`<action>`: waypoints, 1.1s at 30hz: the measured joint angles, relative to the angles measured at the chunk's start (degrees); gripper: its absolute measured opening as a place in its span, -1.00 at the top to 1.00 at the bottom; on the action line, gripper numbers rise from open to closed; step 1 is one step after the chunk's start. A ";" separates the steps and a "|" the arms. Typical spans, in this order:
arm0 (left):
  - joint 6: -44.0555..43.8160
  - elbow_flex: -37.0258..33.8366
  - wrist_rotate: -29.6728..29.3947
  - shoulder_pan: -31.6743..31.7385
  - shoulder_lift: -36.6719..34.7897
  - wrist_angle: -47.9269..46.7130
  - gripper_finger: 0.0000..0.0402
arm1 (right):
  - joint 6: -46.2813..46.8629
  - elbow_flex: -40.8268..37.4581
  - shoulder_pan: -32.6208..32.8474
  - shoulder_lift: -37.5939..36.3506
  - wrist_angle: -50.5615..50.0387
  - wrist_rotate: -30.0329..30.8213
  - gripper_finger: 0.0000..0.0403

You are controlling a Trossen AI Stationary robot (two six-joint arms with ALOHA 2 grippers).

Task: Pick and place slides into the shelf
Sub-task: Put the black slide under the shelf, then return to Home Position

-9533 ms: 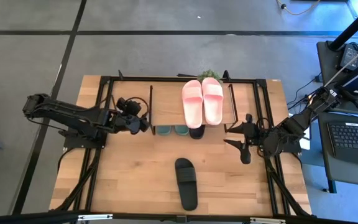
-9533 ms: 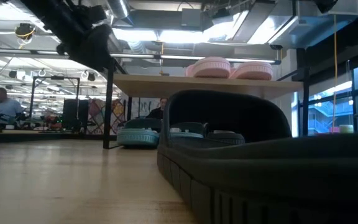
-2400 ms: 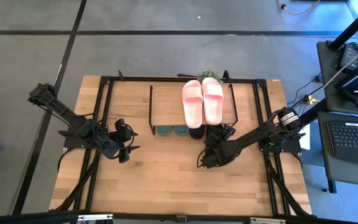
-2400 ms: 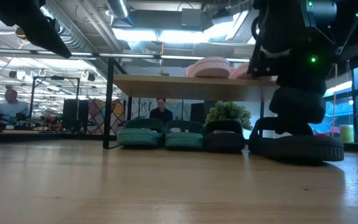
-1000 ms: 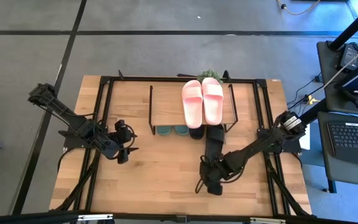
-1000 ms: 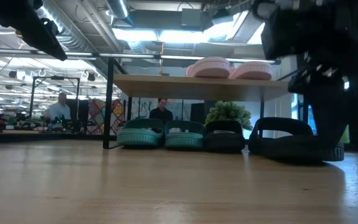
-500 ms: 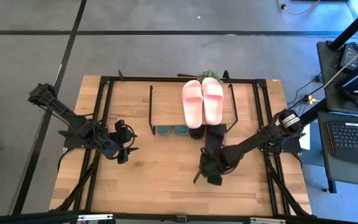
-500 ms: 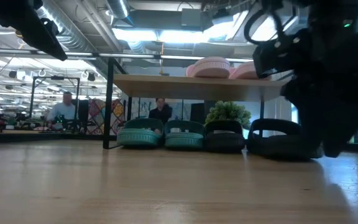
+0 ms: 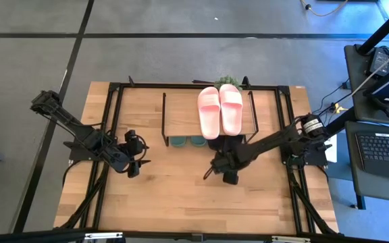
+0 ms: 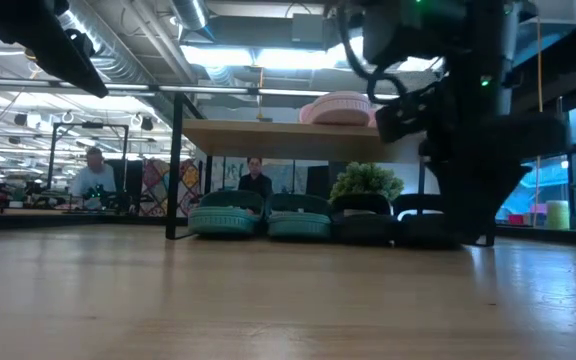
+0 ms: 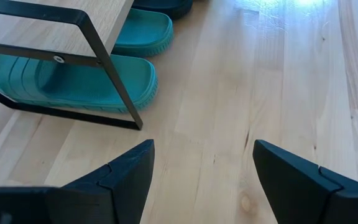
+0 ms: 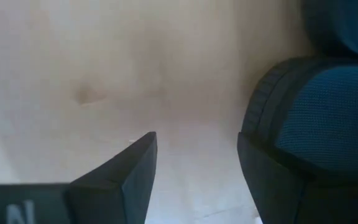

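Though parked low on the worktop (image 9: 161,196) just in front of the shelf (image 9: 181,115), grips nothing: right end effector (image 9: 216,170), fingers (image 12: 123,180) spread wide with bare wood between them. Sits beside the heel of the last black slide (image 12: 319,106), one finger right next to it (contact not clear from the wrist view). Looks placed there to shove that slide toe-first under the top board rather than to lift it, since the low board and wire legs leave little room to reach in from above.

Under the board, in the low view: two green slides (image 10: 230,216), then the first black slide (image 10: 363,222), then the last black slide at the row's right end, partly hidden behind the right arm (image 10: 468,120). Still sticks out further than its neighbour, but probably close to finished. Cannot confirm how deep it sits.

On top of the board: the pink pair (image 9: 219,111), side by side, presumably put up there because the lower row takes only four.

Waiting well to the left of the shelf: left end effector (image 9: 135,162), likewise wide open and empty, pointed at the green slides and a black wire leg (image 11: 109,71), and clear of the right arm's working space.
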 joint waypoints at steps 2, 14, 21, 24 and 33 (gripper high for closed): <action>0.01 0.00 0.00 0.00 0.00 -0.07 -0.31 | -0.94 -0.02 -1.21 0.00 -0.46 0.09 -0.11; -0.01 0.00 -0.02 0.00 0.00 -0.28 -0.31 | -2.75 -0.02 -3.95 0.00 -2.17 0.27 -0.11; 0.56 0.00 0.38 -0.41 -0.06 -0.16 -0.31 | 1.39 2.34 -1.30 0.00 -8.44 0.03 -0.11; 2.12 0.00 4.62 -0.70 -1.43 2.20 -0.31 | 1.98 5.28 0.90 0.00 -12.93 -0.01 -0.11; 18.03 0.02 18.14 -0.70 -9.88 21.87 -0.31 | -8.80 10.97 4.71 -10.32 -5.20 7.86 -0.11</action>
